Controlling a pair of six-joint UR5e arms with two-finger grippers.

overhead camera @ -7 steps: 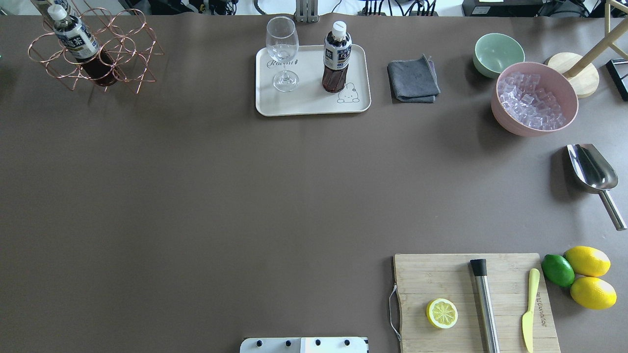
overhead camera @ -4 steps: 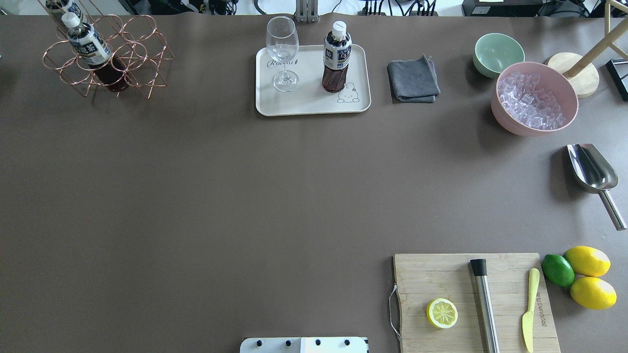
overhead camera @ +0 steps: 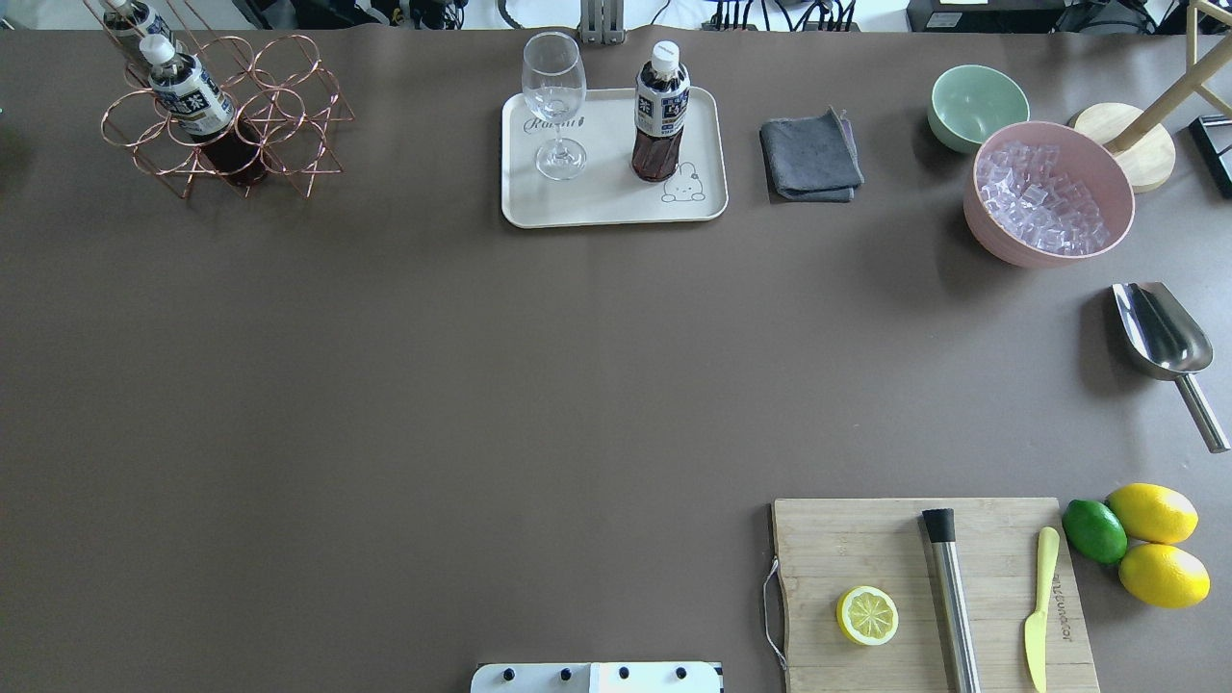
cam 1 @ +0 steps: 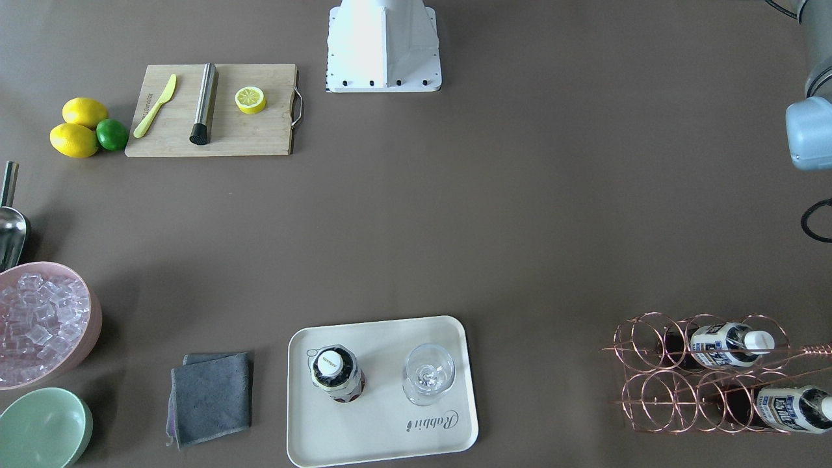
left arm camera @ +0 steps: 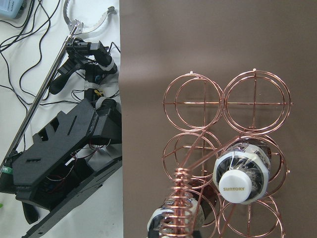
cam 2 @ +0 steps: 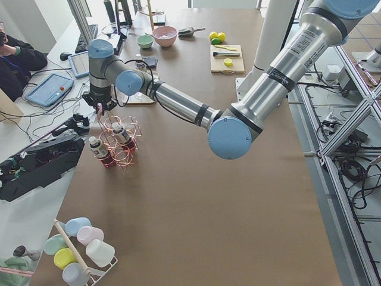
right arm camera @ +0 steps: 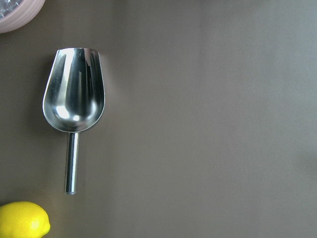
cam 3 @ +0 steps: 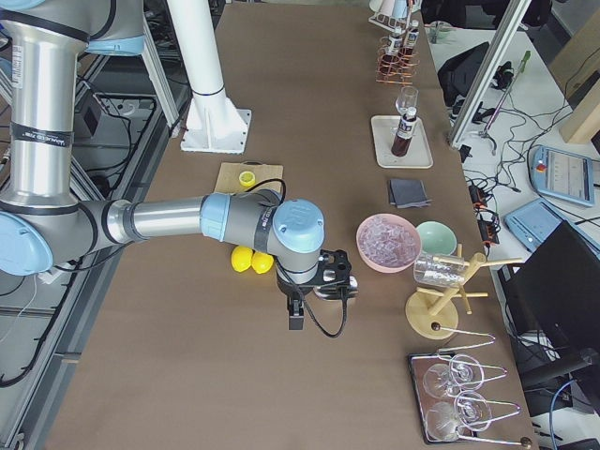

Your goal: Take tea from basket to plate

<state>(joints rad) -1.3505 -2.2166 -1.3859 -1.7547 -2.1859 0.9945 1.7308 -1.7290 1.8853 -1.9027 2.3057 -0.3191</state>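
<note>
The copper wire basket [overhead camera: 289, 106] is held by its handle at the table's far left corner with two tea bottles [overhead camera: 192, 101] in its cells. It also shows in the front view [cam 1: 650, 364] and the left wrist view [left arm camera: 198, 99], where its twisted handle rises toward the camera. A third tea bottle [overhead camera: 660, 115] stands upright on the cream plate [overhead camera: 606, 207], next to a clear glass [overhead camera: 553, 96]. My left gripper [cam 2: 100, 107] is just above the basket at its handle, closed on it. My right gripper [cam 3: 323, 281] hovers over the metal scoop [right arm camera: 74, 99]; it is open.
A grey cloth [overhead camera: 810, 154], a mint bowl [overhead camera: 977, 101] and a pink bowl of ice [overhead camera: 1044, 192] stand right of the plate. A cutting board [overhead camera: 866, 539] with a lemon half, a muddler and a knife is near right, beside lemons and a lime [overhead camera: 1094, 529].
The basket with its two bottles has moved to the right in the overhead view, toward the plate. The bottle and glass on the plate have not moved.
</note>
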